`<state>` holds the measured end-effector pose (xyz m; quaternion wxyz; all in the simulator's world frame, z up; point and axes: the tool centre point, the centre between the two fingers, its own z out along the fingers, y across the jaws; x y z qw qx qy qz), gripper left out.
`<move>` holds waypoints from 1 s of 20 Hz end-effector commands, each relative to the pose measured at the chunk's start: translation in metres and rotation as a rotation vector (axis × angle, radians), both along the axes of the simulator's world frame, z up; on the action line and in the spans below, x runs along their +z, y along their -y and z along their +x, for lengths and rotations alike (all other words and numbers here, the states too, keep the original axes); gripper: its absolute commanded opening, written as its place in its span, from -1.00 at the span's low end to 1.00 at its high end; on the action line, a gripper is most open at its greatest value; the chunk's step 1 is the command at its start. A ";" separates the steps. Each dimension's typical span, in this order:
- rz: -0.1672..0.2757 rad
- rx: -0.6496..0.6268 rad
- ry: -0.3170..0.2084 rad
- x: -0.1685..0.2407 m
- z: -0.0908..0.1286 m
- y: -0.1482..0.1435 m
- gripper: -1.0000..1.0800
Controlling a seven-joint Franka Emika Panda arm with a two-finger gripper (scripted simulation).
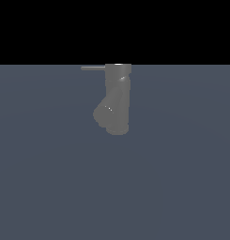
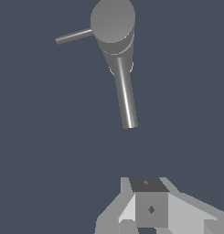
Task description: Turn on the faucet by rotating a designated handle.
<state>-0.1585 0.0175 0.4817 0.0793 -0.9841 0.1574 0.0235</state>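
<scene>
The faucet (image 1: 117,101) is a dull grey upright cylinder with a short fat spout (image 1: 104,112) angling down toward the exterior view's left. The handle (image 1: 93,68) is a thin grey rod sticking out level from the top rim toward the exterior view's left. Seen from above in the wrist view, the faucet (image 2: 113,27) shows its round cap, the handle (image 2: 73,36) and the long spout (image 2: 125,98). My gripper (image 2: 147,192) appears only in the wrist view, as a grey block well apart from the faucet and touching nothing. No gap between its fingers shows.
A flat blue-grey floor (image 1: 182,178) spreads around the faucet, with black background above its far edge. No arm shows in the exterior view.
</scene>
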 end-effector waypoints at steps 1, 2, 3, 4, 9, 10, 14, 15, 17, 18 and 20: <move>0.013 -0.067 -0.016 -0.003 0.017 -0.002 -1.00; 0.017 -0.094 -0.023 -0.005 0.024 -0.002 -1.00; 0.021 -0.121 -0.029 -0.007 0.030 -0.003 -1.00; 0.024 -0.148 -0.036 -0.009 0.037 -0.004 -1.00; 0.035 -0.284 -0.070 -0.020 0.070 -0.007 -1.00; 0.036 -0.311 -0.077 -0.023 0.077 -0.008 -1.00; 0.036 -0.421 -0.102 -0.035 0.103 -0.012 -1.00; 0.035 -0.449 -0.108 -0.038 0.110 -0.012 -1.00; 0.032 -0.504 -0.120 -0.045 0.123 -0.014 -1.00; 0.030 -0.532 -0.125 -0.049 0.129 -0.015 -1.00; 0.025 -0.587 -0.136 -0.056 0.142 -0.018 -1.00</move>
